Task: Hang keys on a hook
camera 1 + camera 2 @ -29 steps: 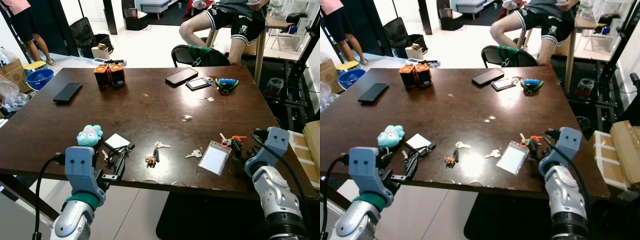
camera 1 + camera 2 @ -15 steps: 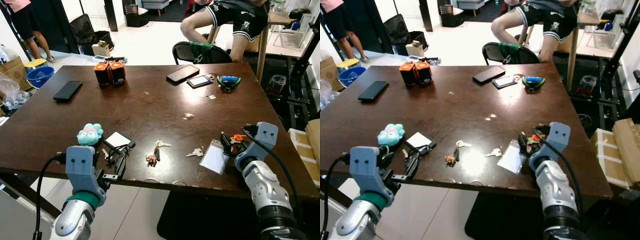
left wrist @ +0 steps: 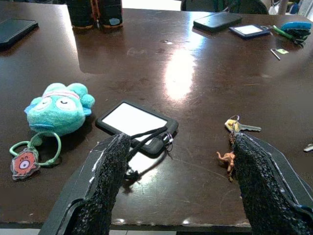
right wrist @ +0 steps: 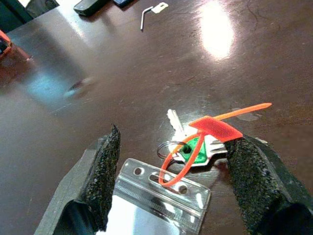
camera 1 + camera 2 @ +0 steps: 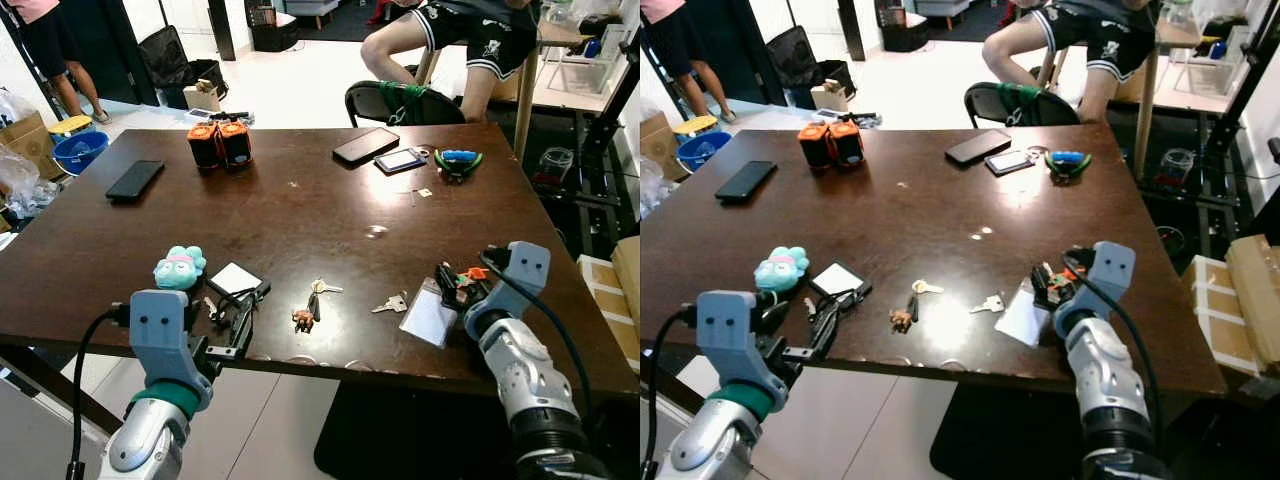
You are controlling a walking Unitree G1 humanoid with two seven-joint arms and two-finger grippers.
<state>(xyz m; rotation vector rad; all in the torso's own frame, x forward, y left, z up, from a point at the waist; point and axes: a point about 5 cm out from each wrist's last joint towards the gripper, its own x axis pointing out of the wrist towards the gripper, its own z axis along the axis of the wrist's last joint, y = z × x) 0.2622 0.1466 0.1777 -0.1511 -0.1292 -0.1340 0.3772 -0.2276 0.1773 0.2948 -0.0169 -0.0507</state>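
Observation:
A set of keys with an orange tag and a green head (image 4: 195, 144) lies near the table's right front edge (image 5: 462, 276). My right gripper (image 4: 173, 147) stands open just above the table, one finger on each side of these keys and not touching them. A clear badge holder (image 5: 428, 318) lies beside the keys. A second key bunch with a brown charm (image 5: 308, 312) and a single silver key (image 5: 388, 304) lie at the front middle. My left gripper (image 5: 238, 318) is open at the front edge, close to a black card holder (image 3: 134, 122).
A teal plush keyring (image 5: 180, 268) sits front left. Two phones (image 5: 135, 182) (image 5: 364, 148), two orange-black items (image 5: 220, 146) and a green-blue tool (image 5: 455, 162) lie farther back. A person sits behind the table (image 5: 470, 40), by a chair (image 5: 400, 102).
My right gripper has moved in over the table toward the orange-tagged keys and now straddles them. The left arm has stayed where it was.

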